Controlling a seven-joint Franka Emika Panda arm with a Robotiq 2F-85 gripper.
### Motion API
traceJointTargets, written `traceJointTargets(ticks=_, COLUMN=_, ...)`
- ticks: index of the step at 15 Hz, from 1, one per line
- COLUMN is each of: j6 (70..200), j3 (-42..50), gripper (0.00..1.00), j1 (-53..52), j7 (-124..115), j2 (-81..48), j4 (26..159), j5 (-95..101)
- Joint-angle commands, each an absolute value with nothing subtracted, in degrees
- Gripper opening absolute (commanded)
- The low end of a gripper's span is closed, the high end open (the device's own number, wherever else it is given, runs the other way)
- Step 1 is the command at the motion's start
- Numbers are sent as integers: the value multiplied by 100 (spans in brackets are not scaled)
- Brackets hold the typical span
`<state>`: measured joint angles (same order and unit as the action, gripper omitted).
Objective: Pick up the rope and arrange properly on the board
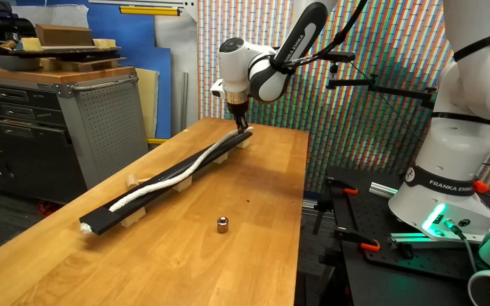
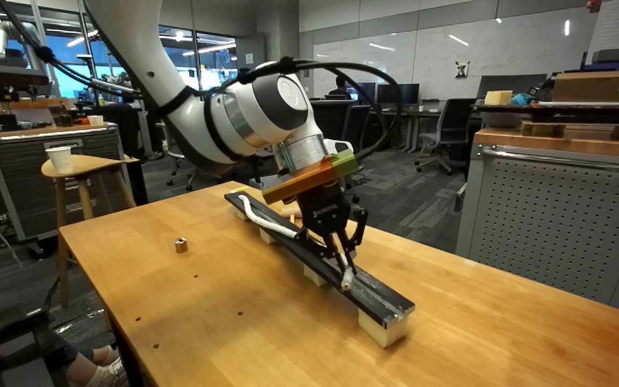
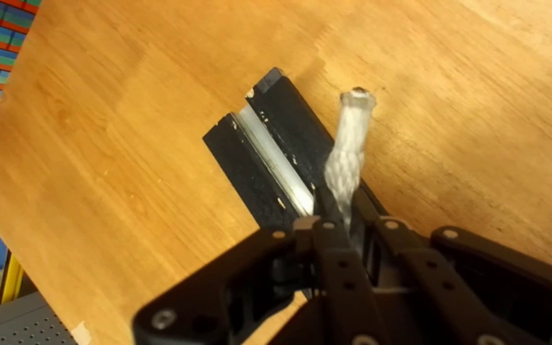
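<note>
"One long, thin white rope. Where does it lie?"

"Lengthwise on top of one long, narrow black board, curving as it goes, its middle bowed toward one long edge."

"And its two ends?"

"One rests on the board, a little short of the board's end. The other is in the single black gripper: both dark fingers are clenched on the rope, and one short stub sticks out past their tips."

"How many grooves in that board?"

"One, straight, with a pale floor. The wrist view shows the stub beside it, slanting out across a long edge of the board. Whether the stub touches the board I can't tell."

"What carries the board?"

"Four pale cream blocks, spaced out beneath it on one wide, light-brown wooden tabletop. I count four in both exterior views."

"What else do you count on the tabletop?"

"Two more things. One small, shiny copper-coloured metal cylinder stands well apart from the board. One short, pale wooden cylinder with a slim rod lies beside the board, on the opposite side. In an exterior view, one small white tuft shows at the board's end; I can't tell what it belongs to."

"And further off?"

"In an exterior view, one white cup on one wooden stool."
</note>
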<state>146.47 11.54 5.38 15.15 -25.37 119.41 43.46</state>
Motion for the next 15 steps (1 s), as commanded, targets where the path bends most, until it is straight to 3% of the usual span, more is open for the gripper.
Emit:
traceJointTargets(ticks=1, j6=14616, j3=1066, gripper=11, j1=617, j7=1496, j2=-2532, j4=11940, j5=4384)
traceJointTargets(ticks=8, j6=14617, j3=1065, gripper=11, j1=617, j7=1496, j2=-2533, j4=11952, j5=4384)
traceJointTargets(ticks=9, j6=14617, j3=1065, gripper=3, j1=617, j7=1496, j2=-2533, j4=11952, j5=4384)
traceJointTargets(ticks=15, j6=14743, j3=981, gripper=3, j1=790, j7=2633, j2=-2656, j4=11797, j5=4883)
